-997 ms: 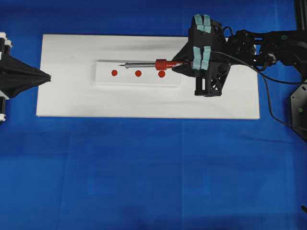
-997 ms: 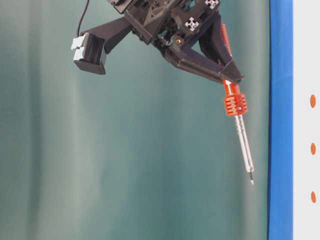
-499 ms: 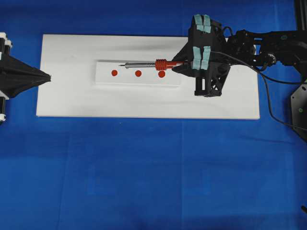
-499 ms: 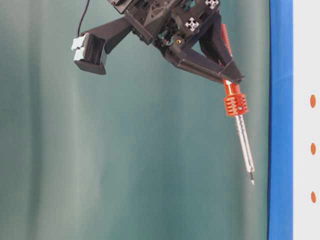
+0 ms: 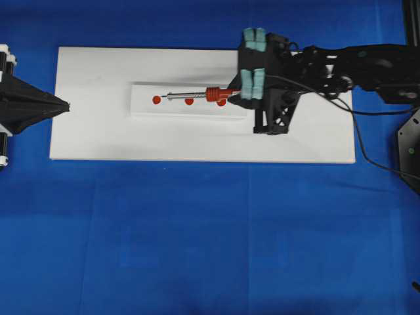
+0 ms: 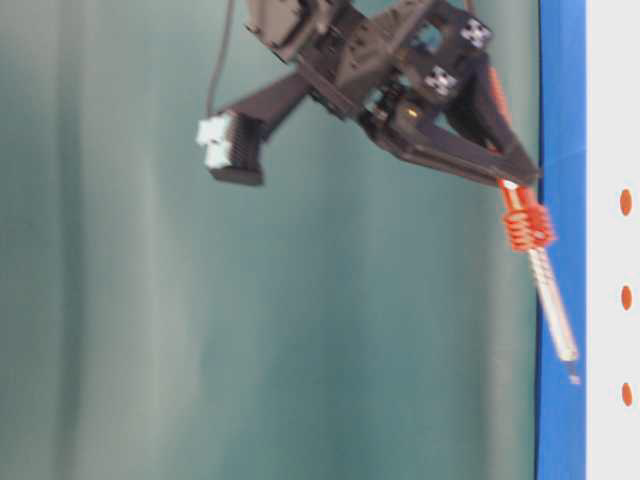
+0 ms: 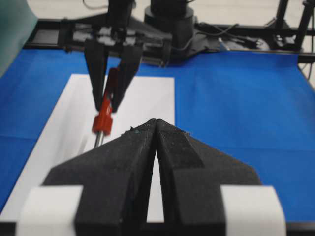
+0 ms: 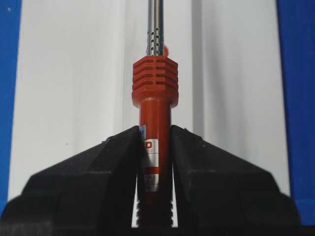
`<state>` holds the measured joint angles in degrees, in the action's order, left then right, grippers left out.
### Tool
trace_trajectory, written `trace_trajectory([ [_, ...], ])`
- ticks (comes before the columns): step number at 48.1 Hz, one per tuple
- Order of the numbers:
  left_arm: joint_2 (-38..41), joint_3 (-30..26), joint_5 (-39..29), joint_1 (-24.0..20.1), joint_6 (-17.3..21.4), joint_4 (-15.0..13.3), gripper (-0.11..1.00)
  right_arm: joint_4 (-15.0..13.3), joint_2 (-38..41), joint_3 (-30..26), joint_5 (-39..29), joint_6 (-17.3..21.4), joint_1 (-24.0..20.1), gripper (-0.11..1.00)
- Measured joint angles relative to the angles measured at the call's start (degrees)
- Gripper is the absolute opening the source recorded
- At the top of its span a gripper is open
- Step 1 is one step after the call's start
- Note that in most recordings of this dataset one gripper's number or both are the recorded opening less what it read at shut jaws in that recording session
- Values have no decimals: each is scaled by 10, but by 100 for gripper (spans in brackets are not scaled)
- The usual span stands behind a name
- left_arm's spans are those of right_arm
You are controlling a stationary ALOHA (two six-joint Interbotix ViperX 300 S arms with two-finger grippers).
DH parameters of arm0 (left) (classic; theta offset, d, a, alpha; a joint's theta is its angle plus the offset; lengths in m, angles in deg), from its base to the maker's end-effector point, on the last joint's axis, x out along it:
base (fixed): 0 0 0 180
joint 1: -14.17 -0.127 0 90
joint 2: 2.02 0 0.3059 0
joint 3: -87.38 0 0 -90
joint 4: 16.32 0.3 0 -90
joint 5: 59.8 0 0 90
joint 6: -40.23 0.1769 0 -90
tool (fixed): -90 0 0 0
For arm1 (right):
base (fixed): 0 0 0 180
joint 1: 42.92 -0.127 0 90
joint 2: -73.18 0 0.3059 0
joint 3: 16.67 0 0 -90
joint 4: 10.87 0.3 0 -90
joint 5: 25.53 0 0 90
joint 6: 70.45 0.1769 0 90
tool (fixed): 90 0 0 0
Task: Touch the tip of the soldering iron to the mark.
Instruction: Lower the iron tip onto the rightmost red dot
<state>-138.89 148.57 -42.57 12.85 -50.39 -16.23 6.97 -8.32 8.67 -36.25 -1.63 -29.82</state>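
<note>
Three marks [image 5: 189, 101] below; we watch the right gripper [image 5: 231, 92] clamp the soldering iron [image 5: 197, 96], whose tip may overshoot.

In the overhead view the white board [image 5: 197, 141] lies bare toward 6 o'clock of the raised strip [image 5: 190, 108]. The right tool [image 5: 231, 94] and the soldering iron [image 5: 193, 96] block the strip from 3 o'clock. The left tool [image 5: 65, 105], jaws together, guards the board's 9 o'clock edge.
</note>
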Motion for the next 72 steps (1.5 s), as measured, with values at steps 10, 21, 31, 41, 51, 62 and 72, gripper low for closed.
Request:
trace_trajectory([
  [10, 2, 0, 0, -1, 0, 0, 2, 0, 38, -17, 2, 0, 0, 6],
  [21, 1, 1, 0, 0, 0, 0, 2, 0, 47, -19, 4, 0, 2, 6],
  [31, 2, 0, 0, -1, 0, 0, 2, 0, 49, -20, 5, 2, 6, 6],
  [41, 2, 1, 0, 0, 0, 0, 2, 0, 52, -19, 5, 1, 6, 6],
  [51, 2, 1, 0, 0, 0, 0, 2, 0, 53, -19, 4, 1, 6, 6],
  [62, 2, 1, 0, -1, 0, 0, 2, 0, 53, -19, 4, 1, 7, 6],
  [72, 2, 1, 0, -1, 0, 0, 2, 0, 53, -20, 5, 1, 7, 6],
])
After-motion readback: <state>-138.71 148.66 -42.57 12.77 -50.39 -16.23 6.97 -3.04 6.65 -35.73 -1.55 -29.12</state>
